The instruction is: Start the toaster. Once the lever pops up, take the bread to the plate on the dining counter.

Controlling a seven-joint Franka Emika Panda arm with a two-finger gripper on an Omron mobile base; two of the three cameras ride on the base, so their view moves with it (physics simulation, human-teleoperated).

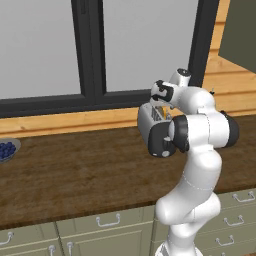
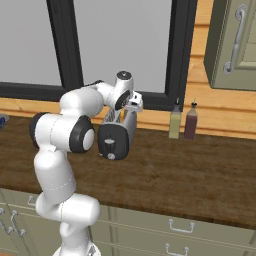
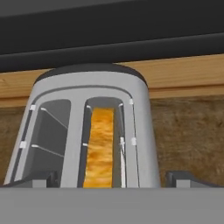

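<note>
Tool (image 3: 111, 181) hung wide open right over the toaster (image 3: 89, 131), bread (image 3: 99, 148) down in its slot; two bottles (image 2: 182, 120) stood nearby on the surface (image 2: 190, 170).

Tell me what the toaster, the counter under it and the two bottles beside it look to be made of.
Toaster: looks like brushed metal, silver-grey and smooth, with a matte black end panel, likely plastic. Counter: dark brown wood by its visible grain, matte finish. Bottles: the pale one and the dark red one look like glass or clear plastic with dark caps; too small to tell which.
</note>
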